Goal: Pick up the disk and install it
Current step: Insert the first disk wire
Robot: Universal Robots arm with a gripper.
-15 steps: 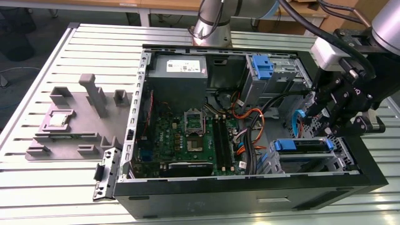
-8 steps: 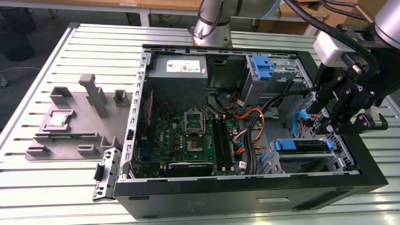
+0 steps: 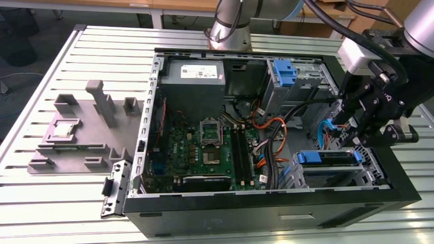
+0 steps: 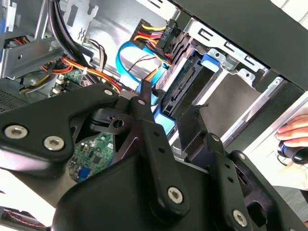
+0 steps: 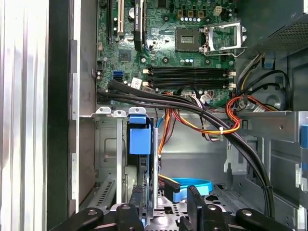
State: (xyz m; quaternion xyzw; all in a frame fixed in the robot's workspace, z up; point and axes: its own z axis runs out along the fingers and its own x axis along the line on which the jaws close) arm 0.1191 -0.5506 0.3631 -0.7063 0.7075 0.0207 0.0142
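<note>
The disk [image 5: 146, 192] stands on edge in the metal drive bay [image 5: 108, 144] at the case's front corner. Its blue carrier tab [image 5: 139, 137] sticks up at the bay's mouth. In the exterior view the disk's blue carrier [image 3: 326, 157] lies across that bay at the exterior view's lower right. My gripper [image 5: 161, 211] is open just behind the disk, with one finger [image 5: 129, 211] beside the disk's edge and the other apart from it. In the second wrist view the gripper [image 4: 171, 120] hangs a little short of the disk [image 4: 178, 91], holding nothing. The gripper [image 3: 357, 140] hovers above the bay.
Black, orange and blue cables [image 5: 211, 122] run across the case by the bay. The motherboard [image 3: 210, 147], a grey power supply [image 3: 193, 73] and a blue bracket [image 3: 285, 71] sit inside the case. A grey fixture block [image 3: 81, 127] lies at the exterior view's left. A person's hand [image 4: 293, 132] rests outside the case.
</note>
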